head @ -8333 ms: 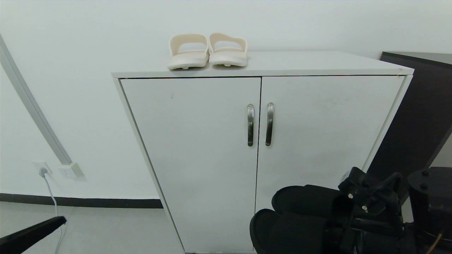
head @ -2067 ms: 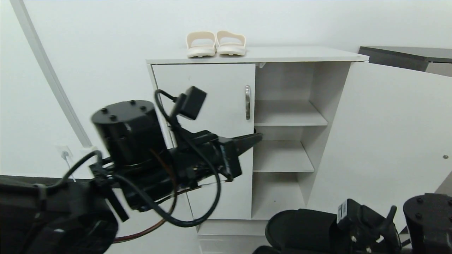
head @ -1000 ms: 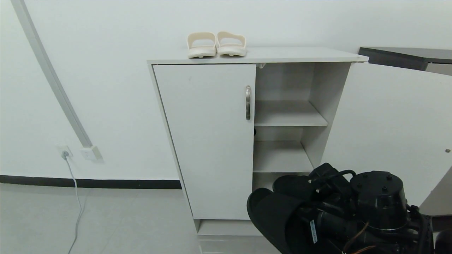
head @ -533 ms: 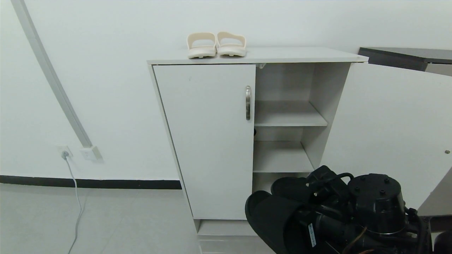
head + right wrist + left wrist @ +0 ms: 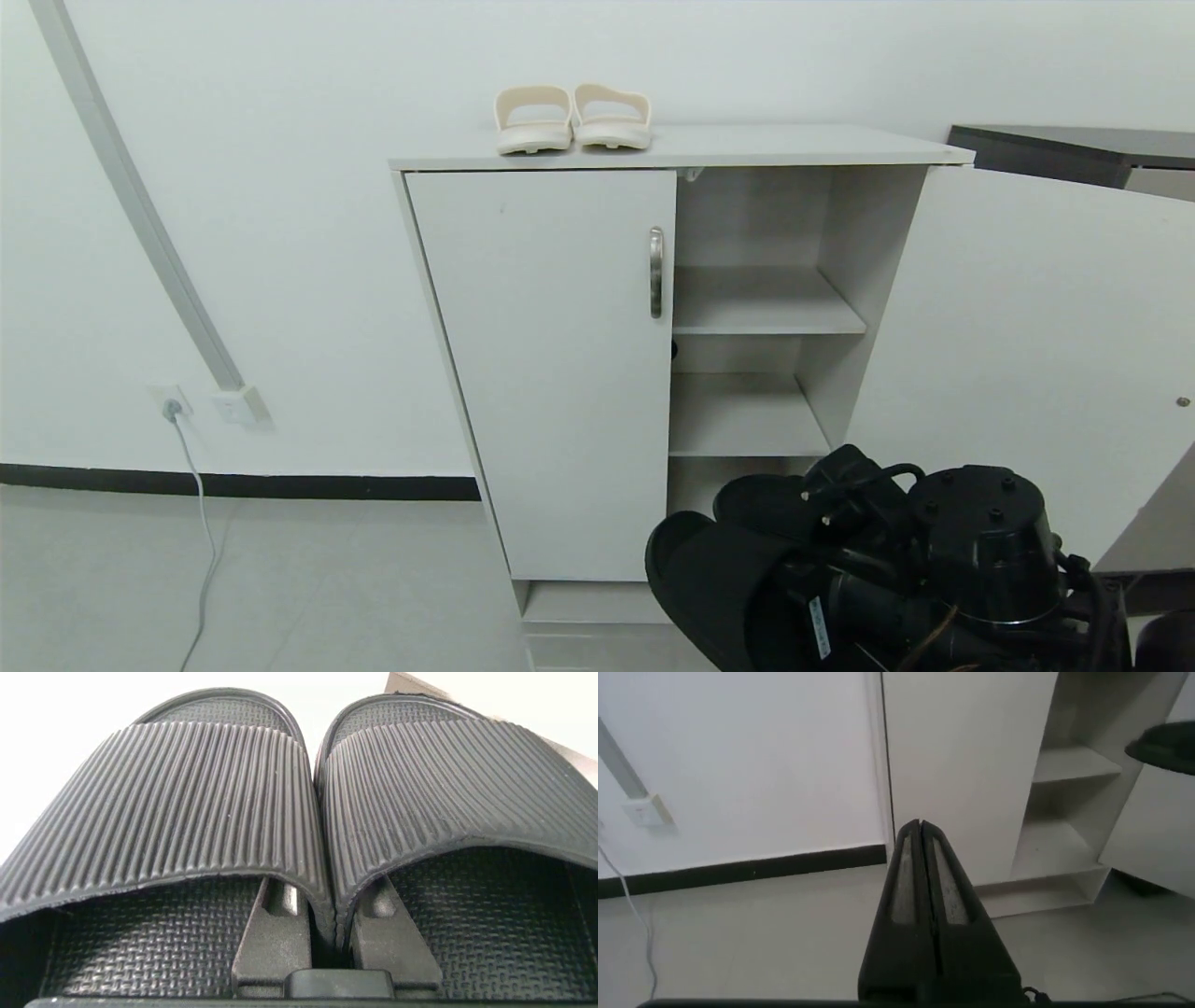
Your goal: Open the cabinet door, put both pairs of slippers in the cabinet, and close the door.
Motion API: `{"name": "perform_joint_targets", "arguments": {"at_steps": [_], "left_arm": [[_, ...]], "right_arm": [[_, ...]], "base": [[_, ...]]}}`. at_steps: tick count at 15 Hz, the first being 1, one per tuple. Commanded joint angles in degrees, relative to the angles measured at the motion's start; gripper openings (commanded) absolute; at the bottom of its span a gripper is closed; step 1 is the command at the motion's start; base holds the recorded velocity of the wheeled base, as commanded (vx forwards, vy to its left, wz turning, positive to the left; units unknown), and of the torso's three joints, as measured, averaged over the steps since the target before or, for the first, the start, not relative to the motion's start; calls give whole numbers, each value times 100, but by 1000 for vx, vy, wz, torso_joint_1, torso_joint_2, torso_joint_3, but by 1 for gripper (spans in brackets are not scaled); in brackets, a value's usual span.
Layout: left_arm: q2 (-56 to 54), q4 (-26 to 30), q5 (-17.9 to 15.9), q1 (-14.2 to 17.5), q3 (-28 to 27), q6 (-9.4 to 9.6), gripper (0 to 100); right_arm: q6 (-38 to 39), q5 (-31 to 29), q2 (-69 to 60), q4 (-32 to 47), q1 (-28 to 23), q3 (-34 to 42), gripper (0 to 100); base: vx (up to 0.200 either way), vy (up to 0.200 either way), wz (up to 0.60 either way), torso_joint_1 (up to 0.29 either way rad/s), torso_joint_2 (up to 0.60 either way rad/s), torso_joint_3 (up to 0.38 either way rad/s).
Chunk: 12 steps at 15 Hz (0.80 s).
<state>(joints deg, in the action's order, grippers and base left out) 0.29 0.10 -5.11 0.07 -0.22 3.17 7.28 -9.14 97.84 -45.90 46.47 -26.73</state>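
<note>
The right arm (image 5: 980,546) sits low on the robot's right, with the wrist turned forward. Its right gripper (image 5: 327,943) clamps the adjoining inner walls of a pair of black slippers (image 5: 215,793), one finger inside each. The left gripper (image 5: 920,835) points forward, its fingers pressed flat together.

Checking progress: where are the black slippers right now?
Head view, lower right: the black slippers hang in the right hand, before the open right half of the cabinet.
</note>
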Motion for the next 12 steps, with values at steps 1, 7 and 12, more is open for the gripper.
{"name": "perform_joint_targets", "arguments": {"at_steps": [1,7,12], "left_arm": [[-29,17,-78,1,4,79,0],[-29,17,10,1,4,-229,0],[-29,17,10,1,4,-220,0]], "right_arm": [[2,0,95,-60,2,-7,0],[221,-1591,1325,-991,20,-816,0],[424,-3348,2564,-991,29,-2117,0]], "base": [[0,0,0,0,0,0],[0,0,0,0,0,0],[0,0,0,0,0,0]]}}
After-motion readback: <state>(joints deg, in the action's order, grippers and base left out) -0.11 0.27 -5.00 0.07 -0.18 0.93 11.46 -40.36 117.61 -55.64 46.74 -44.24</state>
